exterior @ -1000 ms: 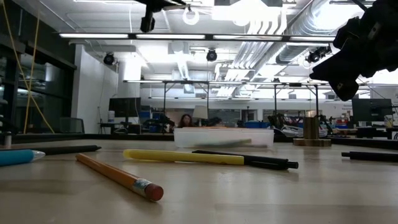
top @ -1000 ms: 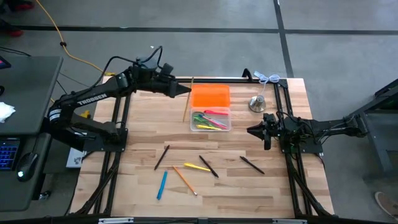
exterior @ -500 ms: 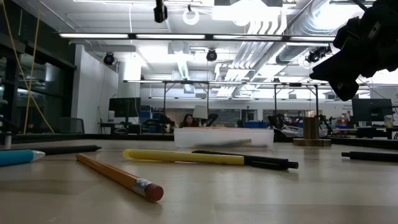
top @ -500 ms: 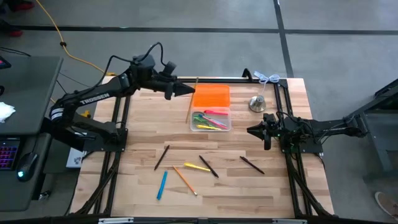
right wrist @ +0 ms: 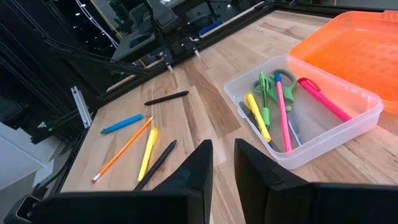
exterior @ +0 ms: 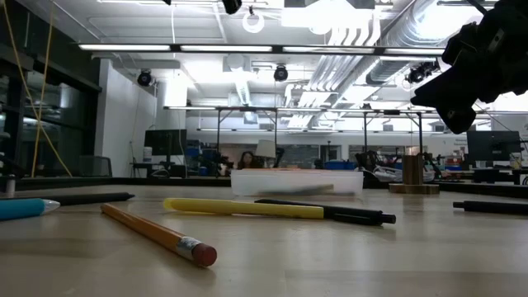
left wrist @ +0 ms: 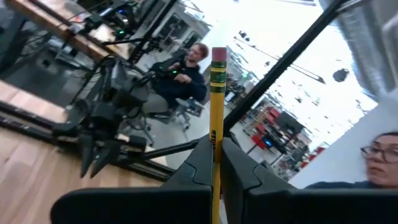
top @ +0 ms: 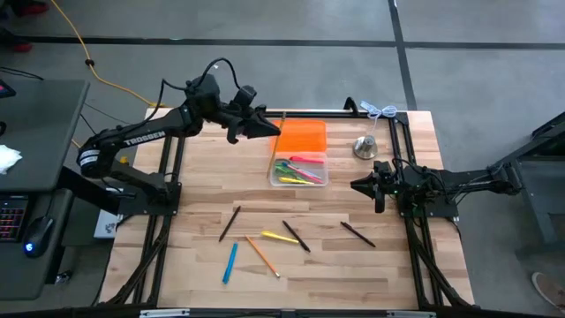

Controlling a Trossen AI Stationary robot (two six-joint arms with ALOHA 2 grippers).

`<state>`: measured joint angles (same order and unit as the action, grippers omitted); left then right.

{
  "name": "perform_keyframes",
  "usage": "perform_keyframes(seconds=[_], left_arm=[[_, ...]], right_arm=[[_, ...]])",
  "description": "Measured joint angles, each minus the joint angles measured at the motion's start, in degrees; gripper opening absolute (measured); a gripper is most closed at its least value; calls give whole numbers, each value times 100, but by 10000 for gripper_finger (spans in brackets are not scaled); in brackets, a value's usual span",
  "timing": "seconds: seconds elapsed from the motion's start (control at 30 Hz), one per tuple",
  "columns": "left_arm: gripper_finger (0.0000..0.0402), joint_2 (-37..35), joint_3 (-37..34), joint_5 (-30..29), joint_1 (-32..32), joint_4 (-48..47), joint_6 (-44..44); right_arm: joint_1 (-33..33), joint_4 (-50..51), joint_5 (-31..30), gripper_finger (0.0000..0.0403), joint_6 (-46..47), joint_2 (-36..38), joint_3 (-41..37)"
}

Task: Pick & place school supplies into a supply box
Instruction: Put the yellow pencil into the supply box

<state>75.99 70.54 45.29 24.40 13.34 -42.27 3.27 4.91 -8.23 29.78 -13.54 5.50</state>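
Observation:
My left gripper hangs level above the table's far side, next to the orange lid, shut on a yellow pencil. In front of the lid stands the clear supply box, which holds pink, yellow and green pens and green scissors. Several more pens and pencils lie loose on the wood nearer the front, among them a blue pen, an orange pencil and a yellow pen. My right gripper waits at the table's right side, slightly open and holding nothing. My left gripper pinches the pencil's shaft between its two fingers, which lie across the pencil. The pink eraser end stands out well past the fingers; the other end is hidden behind them. The pencil is lifted clear of the table.
A silver bell-shaped object stands right of the lid. Black pens lie left and right of the loose group. Black frame rails run along both table sides. People sit in the room beyond the table.
My left gripper has risen and gone toward the table's right edge, closer to the orange lid, tipping up from a downward slant to level and rolling. The pencil has turned with it, still clear of the table.

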Motion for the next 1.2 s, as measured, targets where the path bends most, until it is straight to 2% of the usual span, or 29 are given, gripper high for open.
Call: perform_keyframes(seconds=[0.33, 0.8, 0.87, 1.2], left_arm=[[40, 262, 0, 534, 0, 975, -369], [40, 308, 0, 620, -2, 1055, -468], [40, 308, 0, 541, -2, 850, -464], [40, 310, 0, -233, -4, -1336, 56]], right_arm=[[-2, -2, -21, 43, 24, 0, 0], [0, -2, -24, 43, 87, 0, 0], [0, -2, -22, 43, 87, 0, 0], [0, -2, -24, 43, 131, 0, 0]])
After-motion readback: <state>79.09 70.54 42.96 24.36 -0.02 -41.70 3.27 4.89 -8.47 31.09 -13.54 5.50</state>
